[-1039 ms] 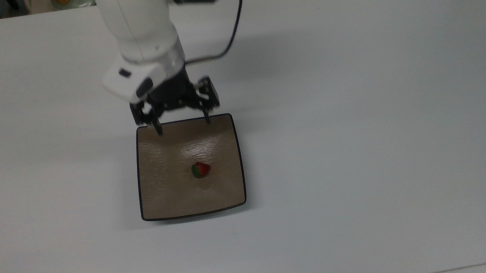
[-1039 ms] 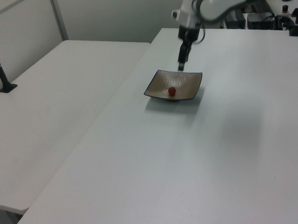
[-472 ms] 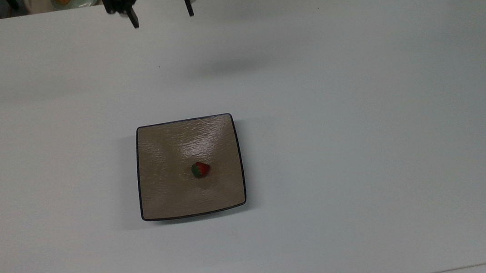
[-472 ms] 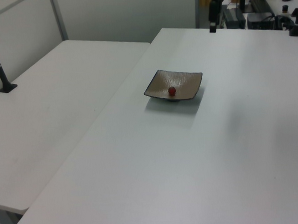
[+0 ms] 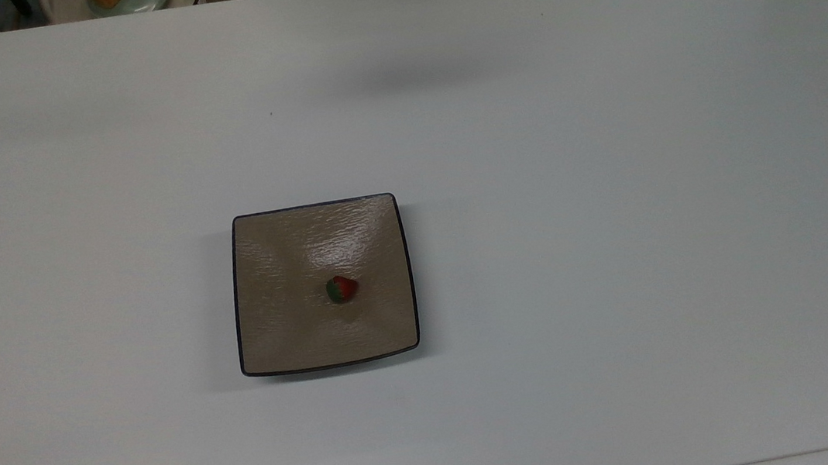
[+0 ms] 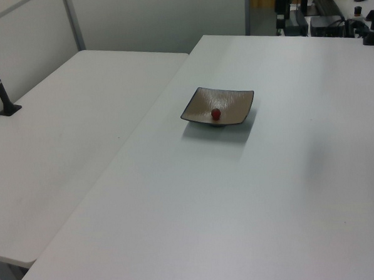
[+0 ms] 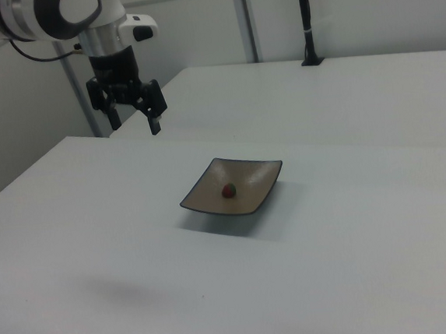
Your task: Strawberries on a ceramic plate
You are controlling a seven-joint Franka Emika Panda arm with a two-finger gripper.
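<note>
A wide white table (image 5: 618, 240) is seen carrying the scene, with a second white table (image 6: 61, 140) butted against it at the left view's left. In the right view the robot arm (image 7: 53, 14) is held high above the table's far edge, well apart from the dish. Its gripper (image 7: 132, 120) hangs downward with the fingers spread apart and nothing held between them.

The ceramic plate (image 5: 277, 334) is set flat on the table, slightly toward the top view's left of centre. The strawberry (image 5: 342, 289) is found resting on the plate's inner surface, close to its middle and well inside the rim.

The placing step is judged complete. What remains is a clean retreat, best done by keeping the arm high and clear so that the plate is not nudged and the fruit is not rolled.

No brand, label or legible writing is visible on the plate, the table or the arm.
</note>
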